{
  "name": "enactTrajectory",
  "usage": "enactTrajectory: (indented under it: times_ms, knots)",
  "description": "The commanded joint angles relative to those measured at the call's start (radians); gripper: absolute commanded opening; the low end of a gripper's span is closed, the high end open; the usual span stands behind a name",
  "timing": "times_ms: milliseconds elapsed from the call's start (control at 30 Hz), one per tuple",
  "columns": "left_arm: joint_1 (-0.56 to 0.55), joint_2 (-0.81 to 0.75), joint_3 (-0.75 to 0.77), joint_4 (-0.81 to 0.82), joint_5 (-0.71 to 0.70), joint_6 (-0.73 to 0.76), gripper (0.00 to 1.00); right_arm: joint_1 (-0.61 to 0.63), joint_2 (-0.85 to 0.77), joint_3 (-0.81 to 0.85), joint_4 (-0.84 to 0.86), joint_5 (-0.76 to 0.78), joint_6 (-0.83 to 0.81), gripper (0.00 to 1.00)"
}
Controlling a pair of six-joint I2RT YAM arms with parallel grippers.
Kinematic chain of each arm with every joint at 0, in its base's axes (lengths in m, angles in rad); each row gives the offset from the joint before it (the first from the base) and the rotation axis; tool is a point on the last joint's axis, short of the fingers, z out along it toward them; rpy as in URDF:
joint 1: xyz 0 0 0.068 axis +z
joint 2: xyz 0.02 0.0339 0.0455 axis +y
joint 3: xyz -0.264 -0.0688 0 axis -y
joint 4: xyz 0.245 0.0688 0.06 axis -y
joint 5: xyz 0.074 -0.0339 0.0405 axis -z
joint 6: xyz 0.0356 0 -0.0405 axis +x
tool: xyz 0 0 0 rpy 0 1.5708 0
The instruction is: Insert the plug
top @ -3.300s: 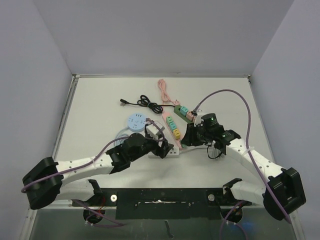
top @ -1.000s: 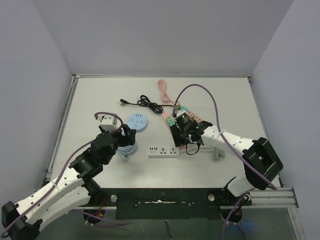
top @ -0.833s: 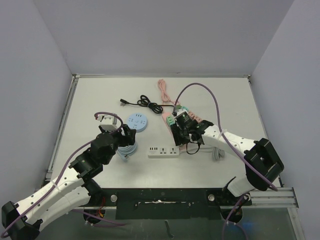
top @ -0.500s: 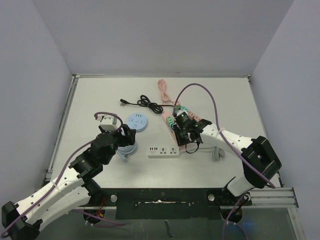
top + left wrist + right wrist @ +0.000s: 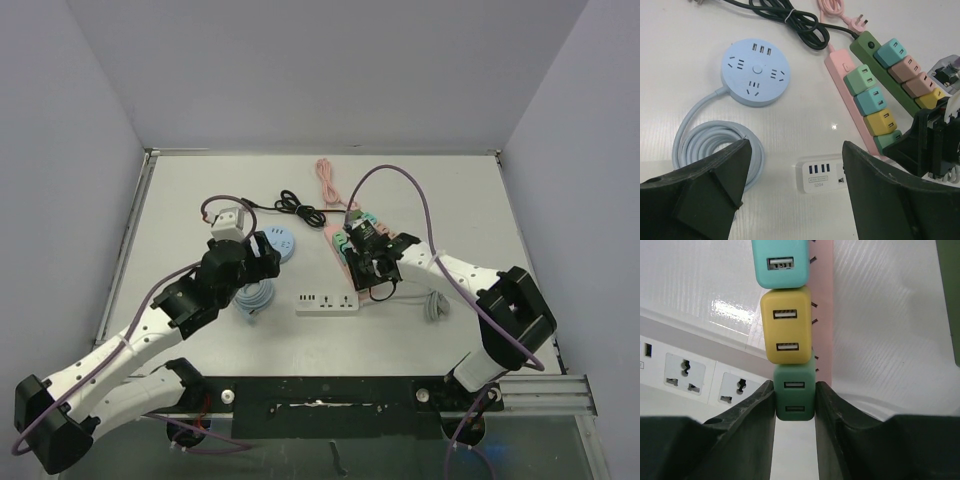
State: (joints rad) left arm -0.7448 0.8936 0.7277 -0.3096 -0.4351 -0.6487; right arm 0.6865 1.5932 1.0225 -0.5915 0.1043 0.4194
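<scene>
My right pincer is closed tight on the green adapter cube, one finger flat against each side. Gripping it by the sides leaves the prong face free to meet the pink strip. The cube sits at the strip's last position, at six o'clock from the yellow cube and touching it. The underside is hidden, so I can't tell whether the prongs are fully home, though it looks level with its neighbour. The white strip lies at nine o'clock from the cube, cut off by the frame edge. My left pincer hangs wide open with nothing in it, the round blue socket hub at eleven o'clock from it. I judge it is parked there so it won't crowd the work. From overhead, my own wrist covers most of the cube.
</scene>
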Motion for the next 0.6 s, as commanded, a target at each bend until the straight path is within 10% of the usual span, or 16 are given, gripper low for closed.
enactTrajectory:
  times_ms: [0,333,567]
  knots:
    - [0.009,0.013,0.062,-0.024,0.086,-0.005,0.73,-0.019,0.049,-0.042,0.115,0.029,0.046,0.07]
    - [0.01,-0.117,0.105,-0.054,0.04,0.082,0.75,-0.105,-0.338,0.028,0.071,-0.009,0.086,0.93]
    - [0.009,-0.232,0.157,-0.137,-0.068,0.126,0.75,-0.242,-0.605,-0.091,0.006,0.143,0.128,0.98]
